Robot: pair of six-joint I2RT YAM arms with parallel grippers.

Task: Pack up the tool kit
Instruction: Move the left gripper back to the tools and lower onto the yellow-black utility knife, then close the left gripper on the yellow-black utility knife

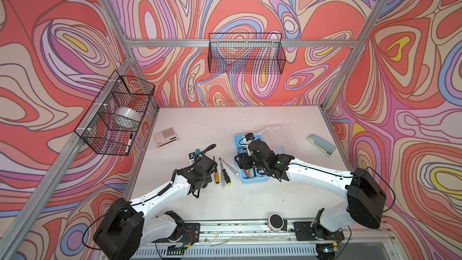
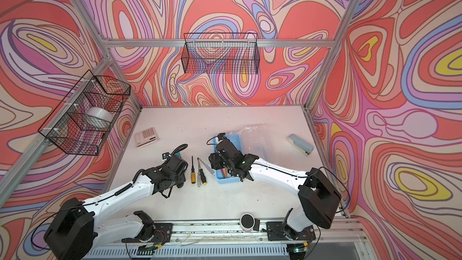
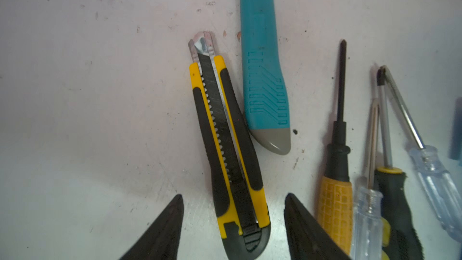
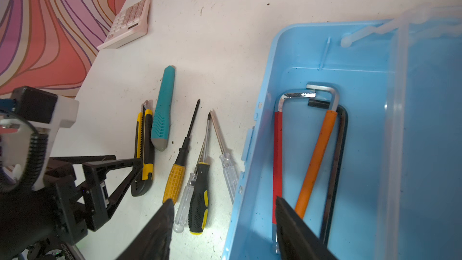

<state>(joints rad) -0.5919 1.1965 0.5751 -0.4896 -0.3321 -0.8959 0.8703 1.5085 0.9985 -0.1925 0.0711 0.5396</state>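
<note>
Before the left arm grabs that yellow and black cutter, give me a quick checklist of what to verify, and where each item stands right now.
1. Left gripper open: ok.
2. Jaws straddle the yellow-and-black plastic utility cutter: ok, near its rear end.
3. Teal plastic cutter outside the jaws: ok. Whether it touches the yellow one: cannot tell.
4. Clear lid of the light-blue plastic case open: ok.
5. Free floor in the case beside the hex keys: ok.
6. Right gripper out of the drop path: not ok. It hangs open over the case's left edge.
</note>
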